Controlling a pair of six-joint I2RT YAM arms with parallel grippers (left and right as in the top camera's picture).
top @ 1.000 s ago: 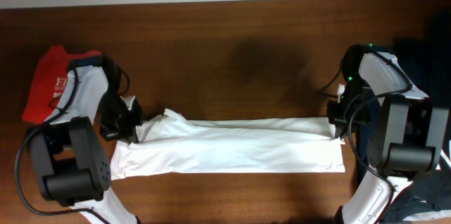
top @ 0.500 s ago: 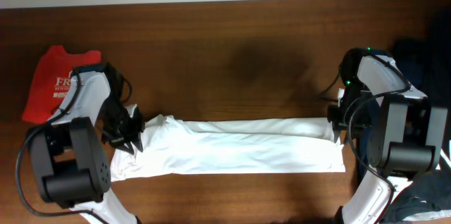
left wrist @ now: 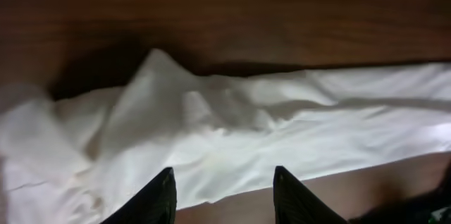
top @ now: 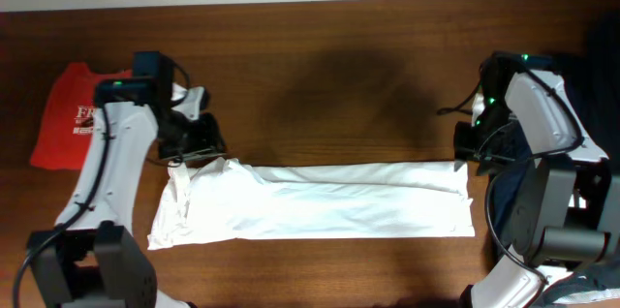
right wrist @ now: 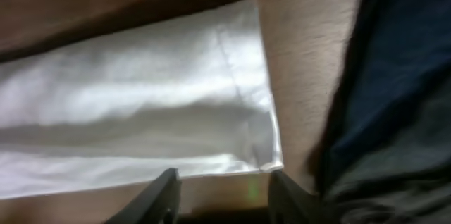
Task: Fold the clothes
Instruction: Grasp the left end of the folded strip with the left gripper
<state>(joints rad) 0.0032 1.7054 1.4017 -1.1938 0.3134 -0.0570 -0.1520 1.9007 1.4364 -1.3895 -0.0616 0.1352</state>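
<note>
The white T-shirt [top: 320, 201] lies folded into a long narrow strip across the front of the table, its left end rumpled. My left gripper [top: 192, 150] hovers just beyond the strip's far left corner, open and empty. In the left wrist view the rumpled white cloth [left wrist: 232, 125] fills the middle, with the open fingers [left wrist: 224, 199] above its near edge. My right gripper [top: 468, 149] hovers just beyond the strip's far right corner, open and empty. The right wrist view shows the strip's square right end [right wrist: 176, 104] ahead of the open fingers [right wrist: 224, 196].
A red T-shirt with white print [top: 68, 114] lies at the far left of the wooden table [top: 329, 85]. Dark blue clothes [top: 581, 85] are piled at the right edge, next to the right arm, and show in the right wrist view [right wrist: 402, 76].
The left gripper has let go of the strip's left end and moved away toward the far side; that end now lies lower. The right gripper has drawn back slightly from the right end.
</note>
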